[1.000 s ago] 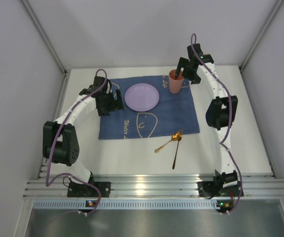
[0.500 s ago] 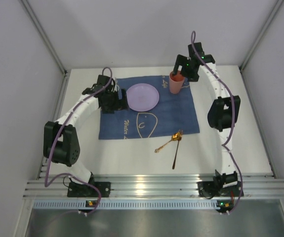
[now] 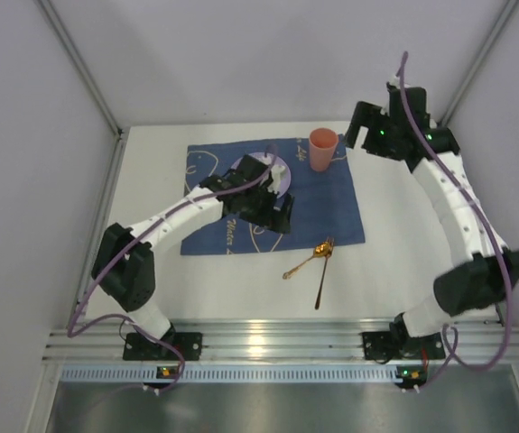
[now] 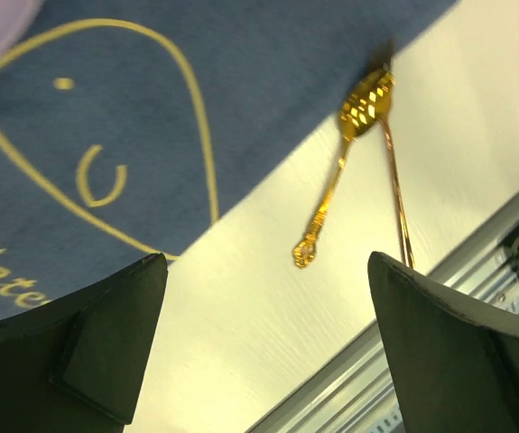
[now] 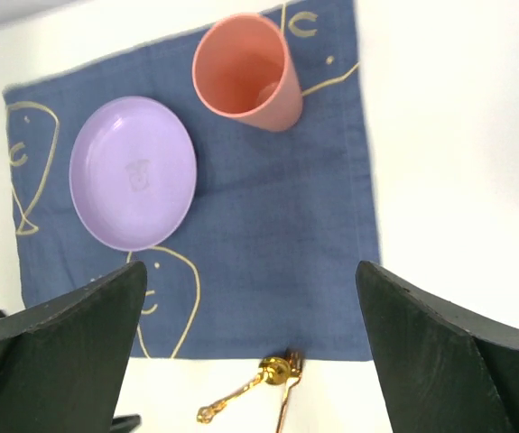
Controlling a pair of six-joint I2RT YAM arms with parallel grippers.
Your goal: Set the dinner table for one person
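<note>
While the left gripper [image 4: 266, 271] gapes, the dinner table [image 4: 476, 117] lies beneath

Even, bright overhead light filled the scene; glare streaked the aluminium rail [image 3: 261, 346]. Left wrist view looked yellowish, its claw fingers [image 4: 78, 361] sharp.

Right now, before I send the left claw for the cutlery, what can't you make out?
- Purple plate: top view, largely covered by the left arm.
- Gold cutlery: heads overlap; spoon or fork unclear in every view. Left wrist view, longer handle's end hidden behind a claw finger; right wrist view, cut off by bottom edge.
- Placemat lettering: left wrist view, cut by finger and frame edge.
</note>
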